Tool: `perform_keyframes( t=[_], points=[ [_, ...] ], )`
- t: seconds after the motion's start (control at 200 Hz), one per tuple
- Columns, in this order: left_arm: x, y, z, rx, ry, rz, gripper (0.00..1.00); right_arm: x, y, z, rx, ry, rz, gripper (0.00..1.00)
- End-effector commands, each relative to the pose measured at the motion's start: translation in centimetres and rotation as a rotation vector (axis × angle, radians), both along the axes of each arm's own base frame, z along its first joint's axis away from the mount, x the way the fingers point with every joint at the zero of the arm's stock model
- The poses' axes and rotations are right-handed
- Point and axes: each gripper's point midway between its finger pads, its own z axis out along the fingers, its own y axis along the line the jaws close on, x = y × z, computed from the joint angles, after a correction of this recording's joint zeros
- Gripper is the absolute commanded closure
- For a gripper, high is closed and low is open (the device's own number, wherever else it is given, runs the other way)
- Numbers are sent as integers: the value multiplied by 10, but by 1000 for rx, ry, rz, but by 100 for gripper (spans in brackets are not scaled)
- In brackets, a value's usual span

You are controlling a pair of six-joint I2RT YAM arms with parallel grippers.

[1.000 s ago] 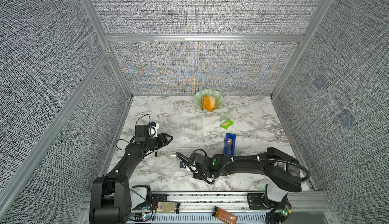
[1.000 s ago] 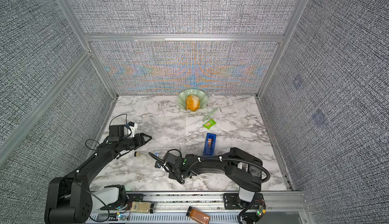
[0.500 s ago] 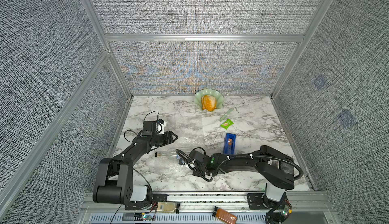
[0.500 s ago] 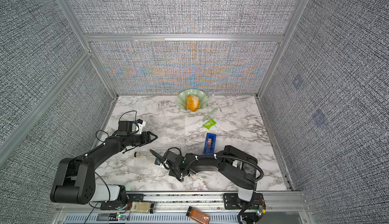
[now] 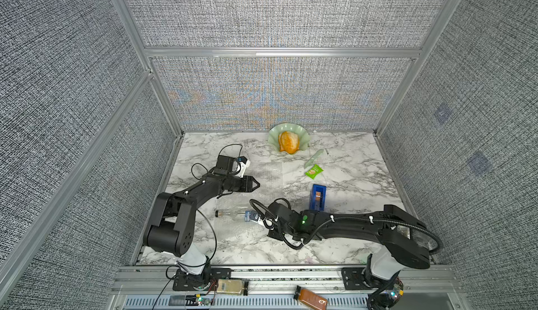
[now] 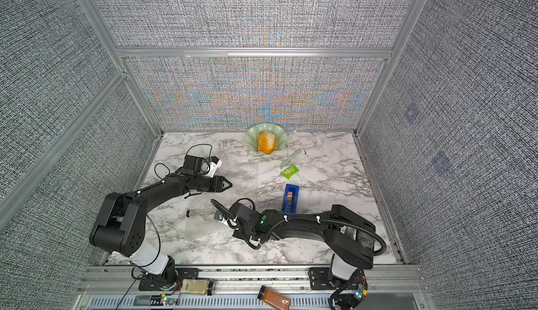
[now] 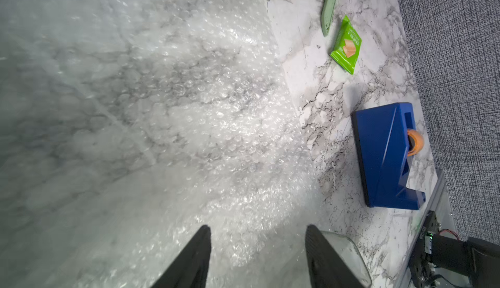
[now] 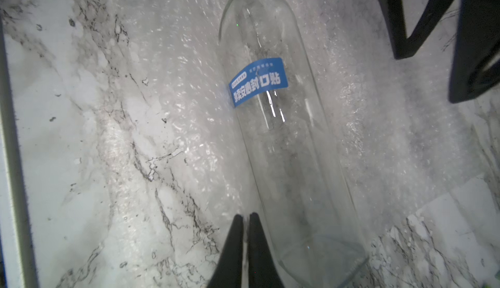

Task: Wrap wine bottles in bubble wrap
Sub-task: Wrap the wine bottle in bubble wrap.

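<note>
The clear wine bottle (image 5: 233, 214) (image 6: 203, 214) lies on its side near the table's front, on the bubble wrap (image 5: 267, 171) (image 7: 203, 110), with its cap to the left. In the right wrist view its blue label (image 8: 258, 82) faces up. My right gripper (image 8: 245, 215) (image 5: 256, 223) is shut right beside the bottle's base, at the sheet's edge, and a thin whitish sliver of wrap shows between its pads. Behind the bottle, my left gripper (image 7: 257, 229) (image 5: 257, 184) hovers open over the wrap with nothing between its fingers.
A blue tape dispenser (image 5: 318, 196) stands just right of the wrap. Behind it lie a small green packet (image 5: 313, 171) and a pale green stick (image 5: 314, 157). A green dish (image 5: 275, 136) with an orange lump sits at the back wall. A brown-filled bottle (image 5: 310, 301) lies on the front rail.
My left gripper has swung right and back, away from the bottle's neck, out over the wrap, and its jaws have narrowed a little. My right gripper has shut beside the bottle's base.
</note>
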Motion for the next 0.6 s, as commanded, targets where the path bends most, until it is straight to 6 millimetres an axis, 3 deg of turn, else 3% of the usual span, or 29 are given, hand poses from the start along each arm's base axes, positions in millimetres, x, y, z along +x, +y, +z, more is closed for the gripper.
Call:
perform_keyframes(
  t=[0.0,0.19,0.34,0.365,0.5,0.585,0.595],
  points=[
    [-4,-17,-2,-28,24,-80,51,10,4,15,66,-36,-54,100],
    [-27,-39,-18,-14,95,-185,60,11,-1,26,105,-21,-82,100],
    [-32,-38,-27,-2,109,-160,55,7,-6,25,100,3,-85,100],
    [-32,-36,-27,3,108,-155,53,3,-14,14,74,12,-87,100],
    [-23,-22,0,93,-36,-139,40,6,-15,18,72,4,-94,100],
    [-10,0,23,213,-160,-63,36,7,-20,17,66,5,-106,100],
    [-9,3,25,229,-164,-43,35,5,-20,17,67,8,-101,97]
  ],
)
